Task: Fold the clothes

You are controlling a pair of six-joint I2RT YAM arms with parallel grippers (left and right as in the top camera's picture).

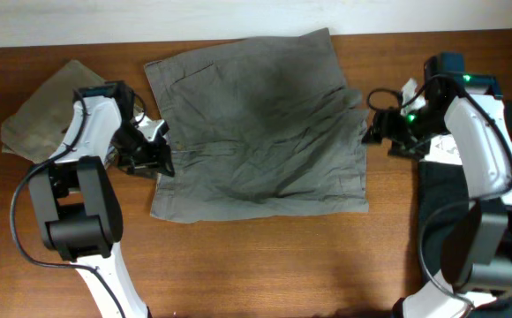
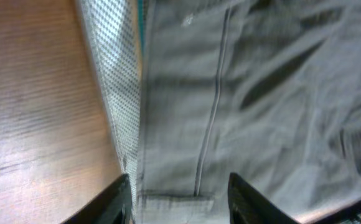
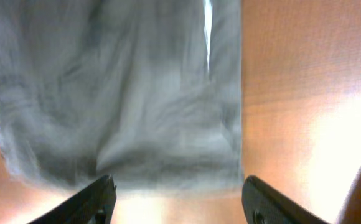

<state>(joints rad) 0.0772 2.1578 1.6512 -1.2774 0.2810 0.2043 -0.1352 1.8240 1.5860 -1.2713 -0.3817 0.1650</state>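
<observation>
The grey-green garment [image 1: 265, 132] lies spread flat on the middle of the wooden table [image 1: 265, 265], between the two grippers. Its outline is close to square, a little longer along the line from one gripper to the other than across it. The far edge slants, rising toward the corner on the right gripper's side.

The left gripper [image 1: 163, 152] sits at the garment's left edge with its fingers [image 2: 115, 199] partly open and nothing clamped between them. In its wrist view the cloth fills the gap between the fingertips and runs on ahead of them. A stitched seam [image 2: 211, 106] leads straight away from the gap. A strip of pale checked lining [image 2: 115, 81] borders the cloth just ahead of one finger, with bare wood beyond it. I cannot tell whether the tips touch the fabric.

The right gripper [image 1: 369, 124] is at the opposite edge, its fingers [image 3: 96, 199] also partly open and holding nothing. A straight edge of the garment crosses just ahead of the fingertips, ending at a corner close to one of them, with bare table past that corner.

Behind the left arm lies a folded khaki cloth [image 1: 40, 110], apart from the garment. A dark pile of clothing [image 1: 446, 199] lies beside the right arm.
</observation>
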